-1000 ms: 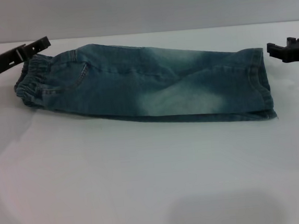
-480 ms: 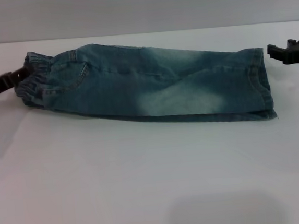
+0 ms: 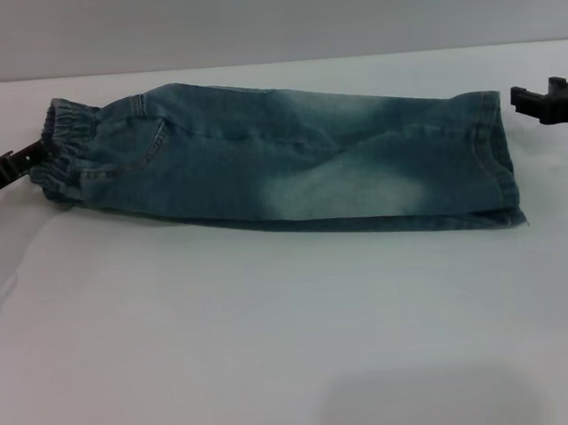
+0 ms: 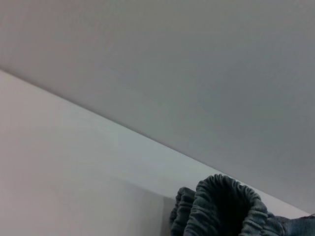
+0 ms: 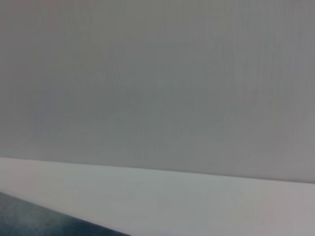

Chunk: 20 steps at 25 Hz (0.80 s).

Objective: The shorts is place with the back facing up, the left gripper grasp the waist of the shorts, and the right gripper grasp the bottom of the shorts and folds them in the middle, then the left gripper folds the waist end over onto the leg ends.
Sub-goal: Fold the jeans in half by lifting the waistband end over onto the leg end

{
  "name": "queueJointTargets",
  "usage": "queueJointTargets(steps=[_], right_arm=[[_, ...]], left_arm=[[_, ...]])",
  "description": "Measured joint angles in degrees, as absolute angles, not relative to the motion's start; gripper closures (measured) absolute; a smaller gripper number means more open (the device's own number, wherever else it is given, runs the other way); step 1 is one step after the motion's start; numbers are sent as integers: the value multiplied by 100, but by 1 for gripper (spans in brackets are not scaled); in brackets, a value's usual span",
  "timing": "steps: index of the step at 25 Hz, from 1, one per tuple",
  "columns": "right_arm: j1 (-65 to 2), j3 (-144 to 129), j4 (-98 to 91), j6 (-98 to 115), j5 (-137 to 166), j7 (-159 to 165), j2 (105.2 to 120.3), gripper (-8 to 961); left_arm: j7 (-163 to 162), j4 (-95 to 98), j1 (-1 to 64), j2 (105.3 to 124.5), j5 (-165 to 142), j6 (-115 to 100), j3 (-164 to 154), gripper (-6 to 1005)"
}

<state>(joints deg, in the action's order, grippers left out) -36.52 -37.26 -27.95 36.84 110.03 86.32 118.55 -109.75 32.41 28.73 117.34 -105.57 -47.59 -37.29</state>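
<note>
The faded blue denim shorts (image 3: 290, 162) lie folded lengthwise across the white table, one patch pocket facing up. Their ruffled waist (image 3: 64, 142) is at the left and the straight leg ends (image 3: 498, 154) at the right. My left gripper (image 3: 23, 159) lies low on the table, its tip against the left edge of the waist. The left wrist view shows the gathered waist (image 4: 221, 206) close up. My right gripper (image 3: 535, 101) hovers just right of the leg ends, apart from the cloth. A strip of the shorts (image 5: 34, 216) shows in the right wrist view.
The white table (image 3: 275, 333) stretches bare in front of the shorts. A grey wall (image 3: 267, 15) rises behind the table's back edge, close behind the shorts.
My left gripper came down from above the back of the waist to table level at its left edge. The waist band stayed as it was. The right gripper drifted slightly right.
</note>
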Motion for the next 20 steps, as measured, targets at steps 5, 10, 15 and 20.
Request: queueJointTargets(steps=[5, 10, 15, 20], right_arm=[[-3628, -3730, -2790, 3697, 11003, 8630, 11855, 394], [-3626, -3712, -2757, 3707, 11003, 8529, 11855, 394], [-3627, -3741, -2709, 3715, 10827, 8328, 11855, 394], [-3646, -3744, -2575, 3722, 10414, 7903, 11855, 394]], left_arm=[[-11611, 3276, 2804, 11574, -10566, -5067, -3738, 188], [-11871, 3276, 2796, 11488, -10592, -5219, -3743, 189], [-12123, 3301, 2862, 11247, -11016, -5736, -3745, 190], [-11255, 3622, 2959, 10923, -11222, -6666, -3750, 196]])
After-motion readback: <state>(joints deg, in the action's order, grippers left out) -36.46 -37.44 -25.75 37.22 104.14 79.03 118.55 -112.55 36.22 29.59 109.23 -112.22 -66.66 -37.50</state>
